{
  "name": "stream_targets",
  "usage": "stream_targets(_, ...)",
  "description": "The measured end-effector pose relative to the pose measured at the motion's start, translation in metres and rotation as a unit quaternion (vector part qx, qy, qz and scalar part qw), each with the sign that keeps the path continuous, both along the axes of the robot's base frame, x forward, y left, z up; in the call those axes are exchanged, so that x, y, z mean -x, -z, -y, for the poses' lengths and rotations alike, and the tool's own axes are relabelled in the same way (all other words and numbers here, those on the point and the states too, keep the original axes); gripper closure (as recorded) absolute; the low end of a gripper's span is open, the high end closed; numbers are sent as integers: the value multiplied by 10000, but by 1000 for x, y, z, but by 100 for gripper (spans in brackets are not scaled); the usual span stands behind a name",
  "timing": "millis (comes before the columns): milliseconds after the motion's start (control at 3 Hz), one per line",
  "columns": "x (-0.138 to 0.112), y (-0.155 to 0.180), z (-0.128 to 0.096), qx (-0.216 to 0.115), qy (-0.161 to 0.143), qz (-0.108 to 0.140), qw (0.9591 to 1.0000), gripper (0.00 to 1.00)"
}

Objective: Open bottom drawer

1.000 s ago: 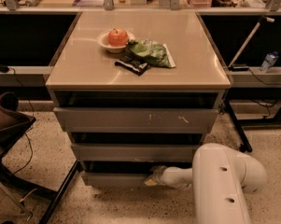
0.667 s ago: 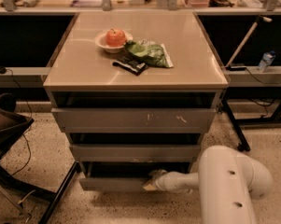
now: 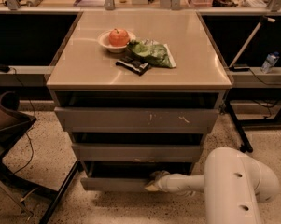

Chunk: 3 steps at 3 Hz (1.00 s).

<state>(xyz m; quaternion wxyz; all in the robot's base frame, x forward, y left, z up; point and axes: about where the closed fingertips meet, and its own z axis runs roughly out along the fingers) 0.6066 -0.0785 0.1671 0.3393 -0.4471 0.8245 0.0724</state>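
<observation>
The bottom drawer (image 3: 114,184) is the lowest of three flat grey fronts under the beige counter. It stands pulled out a little, with a dark gap above its front. My gripper (image 3: 153,180) is at the drawer's top edge, right of centre, reaching in from the white arm (image 3: 233,185) at the lower right. The mid-sized front (image 3: 135,152) and the large scratched front (image 3: 135,119) sit above it.
On the counter top (image 3: 84,69) are a bowl with an orange fruit (image 3: 118,37), a green bag (image 3: 151,53) and a dark packet (image 3: 133,65). A chair (image 3: 9,125) with dark legs stands left. A table leg (image 3: 235,125) stands right.
The bottom drawer has slid out toward me, and my gripper and arm have drawn back with it. The view has shifted slightly.
</observation>
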Motion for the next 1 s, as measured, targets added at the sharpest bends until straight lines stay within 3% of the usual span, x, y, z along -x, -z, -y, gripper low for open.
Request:
stream_targets(333,16,4,6,73,23,18,10000,100)
stream_targets(667,18,1,2,73,22,18,10000,100)
stream_targets(1000,36,6,-5,38,-53,27,10000,100)
